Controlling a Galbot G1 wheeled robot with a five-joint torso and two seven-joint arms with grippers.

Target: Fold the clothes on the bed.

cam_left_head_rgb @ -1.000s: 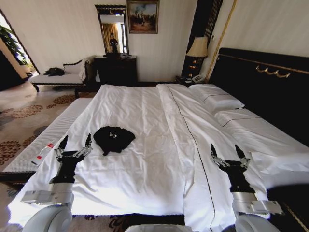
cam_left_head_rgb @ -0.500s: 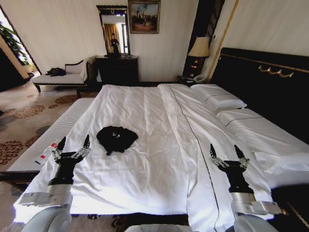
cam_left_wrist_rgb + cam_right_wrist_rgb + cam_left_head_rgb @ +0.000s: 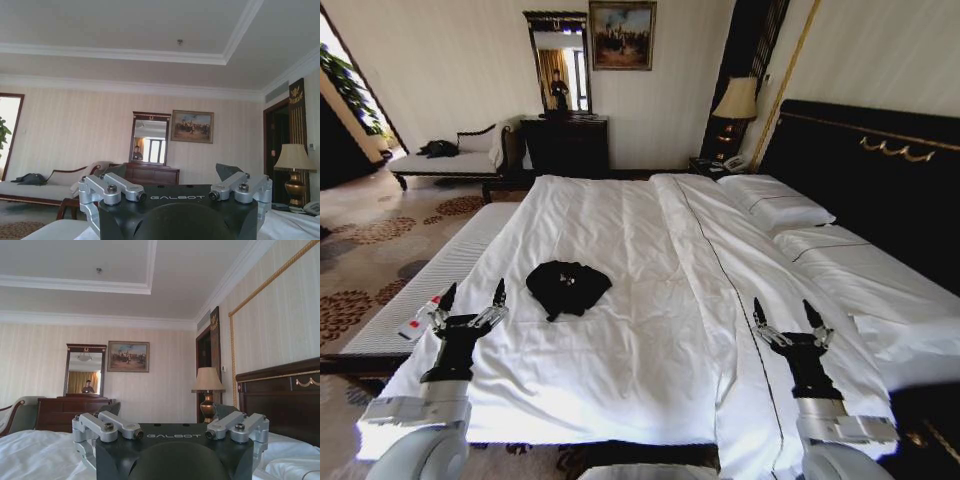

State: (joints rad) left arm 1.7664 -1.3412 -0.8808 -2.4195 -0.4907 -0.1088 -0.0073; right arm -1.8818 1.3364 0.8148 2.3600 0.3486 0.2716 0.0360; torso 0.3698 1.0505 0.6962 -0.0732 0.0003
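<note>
Left end effector (image 3: 472, 300) raised over the near left corner of the bed (image 3: 650, 300), fingers spread wide, gripping nothing. Right end effector (image 3: 786, 318) raised likewise over the near right part of the duvet (image 3: 620, 370), fingers equally wide apart, also empty. Both pointed up and away from the robot, with the arms running back toward the lower edge of the head view. Between them but nearer the left one, the clothes (image 3: 567, 286): a black T-shirt bunched into a small crumpled heap on the white duvet, just to the right of the left fingertips and well apart from the right ones; lettering too small to make out. Farther out, two white pillows (image 3: 782, 208) against the dark headboard (image 3: 880, 170) on the right. Beyond the bed's far edge, an unlit lamp (image 3: 737, 100) on a nightstand, a dark dresser (image 3: 567, 143) under a mirror (image 3: 558, 60) and a framed painting (image 3: 621, 34), and a pale chaise (image 3: 445, 160) at the far left wall. Beside the left end effector, a white bench (image 3: 430, 285) with a small red-and-white object (image 3: 417, 320) on it.
</note>
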